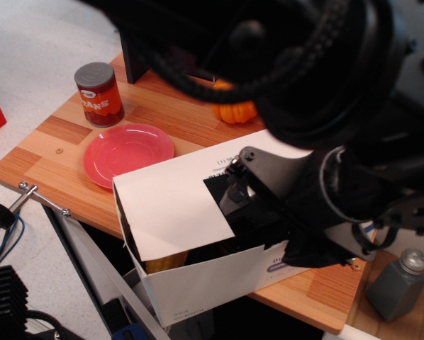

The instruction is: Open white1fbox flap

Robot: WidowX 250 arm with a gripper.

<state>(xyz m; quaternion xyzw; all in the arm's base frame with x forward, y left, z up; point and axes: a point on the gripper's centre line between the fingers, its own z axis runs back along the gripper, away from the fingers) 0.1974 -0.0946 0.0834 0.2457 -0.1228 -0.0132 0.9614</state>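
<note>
The white1fbox (198,283) stands at the table's front edge, its long printed side partly hidden by the arm. Its flap (168,207) lies slanted over the top, slightly raised at the front, with a dark gap under its left end. The black taped block (220,193) sits at the flap's middle. My gripper (253,207) is a dark mass pressed right against that block. Its fingers blend with the black tape, so I cannot tell whether they are closed on it. The arm hides the right half of the box.
A red plate (127,152) lies left of the box and a red can (98,94) stands behind it. An orange pumpkin (235,112) is half hidden by the arm. A dark tiled wall (135,44) backs the table. A grey shaker (400,283) stands at the lower right.
</note>
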